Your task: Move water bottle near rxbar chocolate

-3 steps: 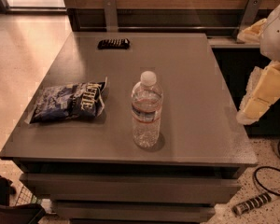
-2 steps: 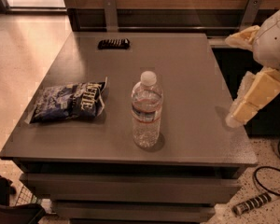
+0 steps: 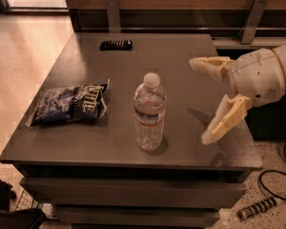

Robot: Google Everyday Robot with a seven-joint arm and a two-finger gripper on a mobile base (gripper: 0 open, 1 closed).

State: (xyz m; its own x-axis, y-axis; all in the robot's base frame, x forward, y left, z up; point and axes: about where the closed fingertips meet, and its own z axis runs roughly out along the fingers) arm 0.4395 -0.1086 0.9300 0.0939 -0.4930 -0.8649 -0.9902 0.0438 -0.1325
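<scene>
The water bottle (image 3: 149,111) stands upright near the front middle of the grey table (image 3: 181,75). It is clear, with a white cap and a reddish label stripe. The rxbar chocolate (image 3: 116,45) is a small dark bar lying flat at the far edge of the table, left of centre. My gripper (image 3: 203,100) reaches in from the right over the table's right side, to the right of the bottle and apart from it. Its two cream fingers are spread wide and it holds nothing.
A crinkled blue-and-white chip bag (image 3: 69,104) lies on the left side of the table. A wooden wall with metal brackets (image 3: 113,13) runs behind the table. A cable and a small ribbed object (image 3: 258,208) lie on the floor at right.
My gripper has moved left from the right edge of the view, in over the table's right side and closer to the bottle. The bottle, bar and chip bag have not moved.
</scene>
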